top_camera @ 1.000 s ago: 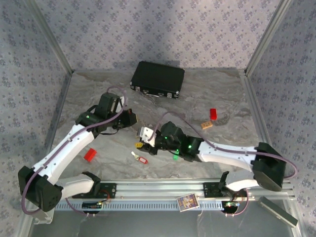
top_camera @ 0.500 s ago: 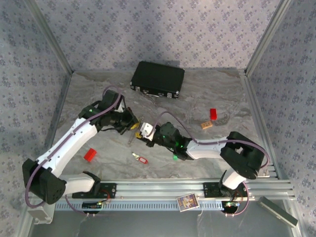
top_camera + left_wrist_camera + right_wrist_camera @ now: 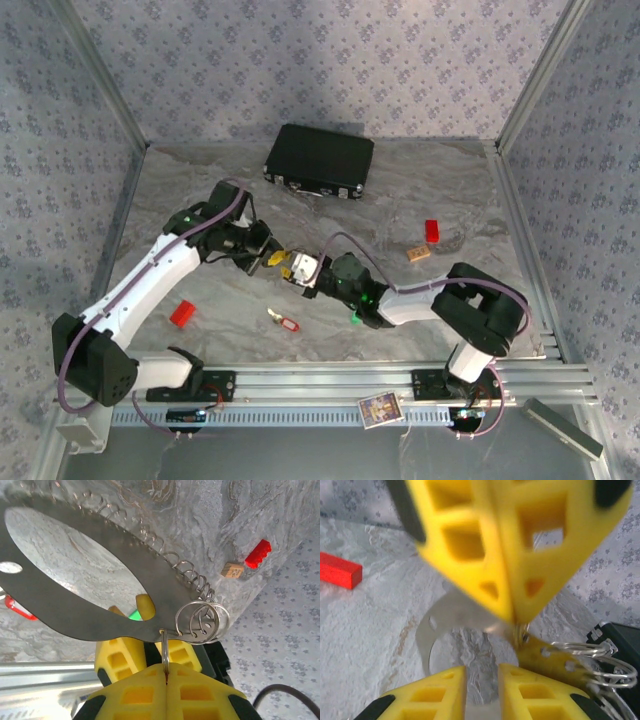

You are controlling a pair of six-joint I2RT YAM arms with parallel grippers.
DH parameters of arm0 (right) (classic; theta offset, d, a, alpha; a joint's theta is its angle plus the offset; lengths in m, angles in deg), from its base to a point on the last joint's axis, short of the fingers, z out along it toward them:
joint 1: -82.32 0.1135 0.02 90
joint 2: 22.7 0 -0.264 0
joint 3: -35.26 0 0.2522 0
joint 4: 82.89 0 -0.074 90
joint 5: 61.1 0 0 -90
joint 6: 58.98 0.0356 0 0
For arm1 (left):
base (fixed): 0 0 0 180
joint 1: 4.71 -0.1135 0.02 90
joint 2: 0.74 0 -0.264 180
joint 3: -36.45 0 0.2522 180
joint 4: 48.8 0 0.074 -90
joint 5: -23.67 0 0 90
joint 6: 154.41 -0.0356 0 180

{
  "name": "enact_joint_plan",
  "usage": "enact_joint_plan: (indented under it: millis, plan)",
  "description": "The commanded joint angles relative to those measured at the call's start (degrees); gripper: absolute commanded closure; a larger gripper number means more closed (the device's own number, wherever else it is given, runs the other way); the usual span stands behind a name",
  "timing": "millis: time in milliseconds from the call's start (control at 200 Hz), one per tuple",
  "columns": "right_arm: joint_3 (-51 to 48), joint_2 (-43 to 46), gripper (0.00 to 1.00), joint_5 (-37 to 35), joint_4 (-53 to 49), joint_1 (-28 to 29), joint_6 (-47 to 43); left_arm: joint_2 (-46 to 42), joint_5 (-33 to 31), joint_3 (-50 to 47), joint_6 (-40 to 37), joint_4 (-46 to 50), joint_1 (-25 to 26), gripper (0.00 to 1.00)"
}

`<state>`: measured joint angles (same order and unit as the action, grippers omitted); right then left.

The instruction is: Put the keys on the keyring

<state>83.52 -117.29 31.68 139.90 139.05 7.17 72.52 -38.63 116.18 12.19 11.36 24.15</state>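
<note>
Tabletop (image 3: 460, 190) of grey marble runs out to patterned walls (image 3: 300, 60) on three sides, with bare surface along the left edge and at the back right. At the back lies a closed black case (image 3: 320, 160), no label legible on it. Both arms reach to mid-table, well apart from the walls. There the left gripper (image 3: 166, 669) is fully closed, pinching a small wire ring (image 3: 165, 647) that threads a hole in the keyring (image 3: 75, 612), a flat metal loop held up off the table (coiled wire trails along its rim). The right gripper (image 3: 482, 675) stands partly open, both fingers on the same side of the loop; whether they touch it I cannot tell. On the front rail sits a printed card (image 3: 379, 409), its print too small to read. One red block (image 3: 182, 313) lies near the left arm, a second red block (image 3: 432, 230) and a tan block (image 3: 418, 254) lie to the right. The red-tagged key (image 3: 285, 321) lies on the marble just in front of the grippers, and the green-tagged key (image 3: 355, 319) lies beside the right forearm.
</note>
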Motion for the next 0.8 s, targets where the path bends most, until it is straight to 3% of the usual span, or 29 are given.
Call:
enact_joint_plan:
  millis: [0,230,795]
  plan:
    - [-2.6,3.5,0.76,1.1,0.4,-0.2,-3.1,-1.2,4.1,-0.6,6.2,-1.0,-0.5,1.0]
    - [-3.7,7.4,0.78,0.8,1.7,0.4,-2.1,-3.6,3.9,-2.3,9.3,-2.0,-0.6,1.0]
    - [1.4,4.0,0.77,-0.8,2.8,2.7,-2.7,-5.4,4.5,-3.4,10.1,-0.7,-0.6,1.0]
